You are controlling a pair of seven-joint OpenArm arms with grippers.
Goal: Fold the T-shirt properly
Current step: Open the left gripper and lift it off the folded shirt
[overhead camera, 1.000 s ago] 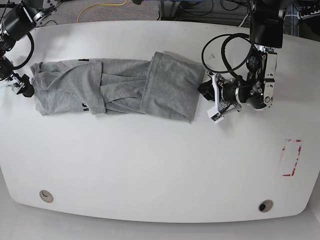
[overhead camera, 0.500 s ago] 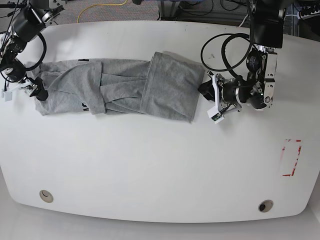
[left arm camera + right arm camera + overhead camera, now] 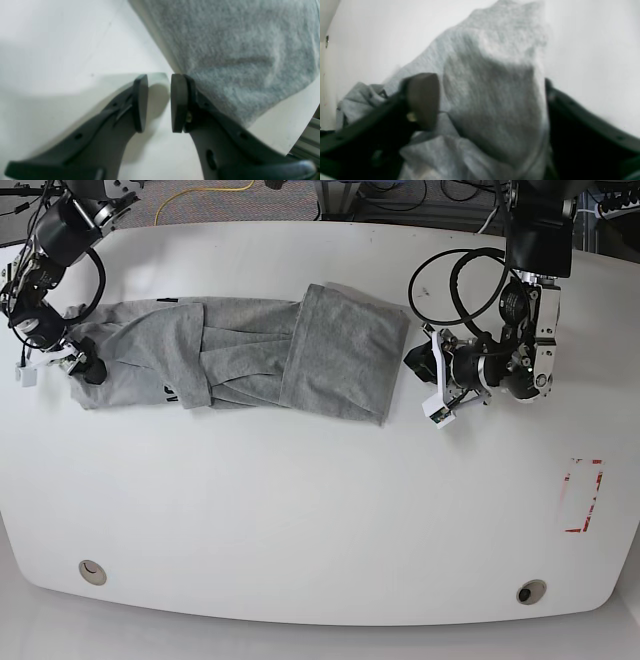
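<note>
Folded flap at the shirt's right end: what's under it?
The flap lies over the T-shirt and its creased middle folds. Whatever lies beneath it, shirt or table, is covered.

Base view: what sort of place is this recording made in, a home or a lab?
Most likely a robotics lab or test bench. A bare white table holds only a grey T-shirt, loose cables run along the floor behind it, and a red tape rectangle marks the tabletop.

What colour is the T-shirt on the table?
Heather grey with some black print; the T-shirt shows best in the base view.
</note>
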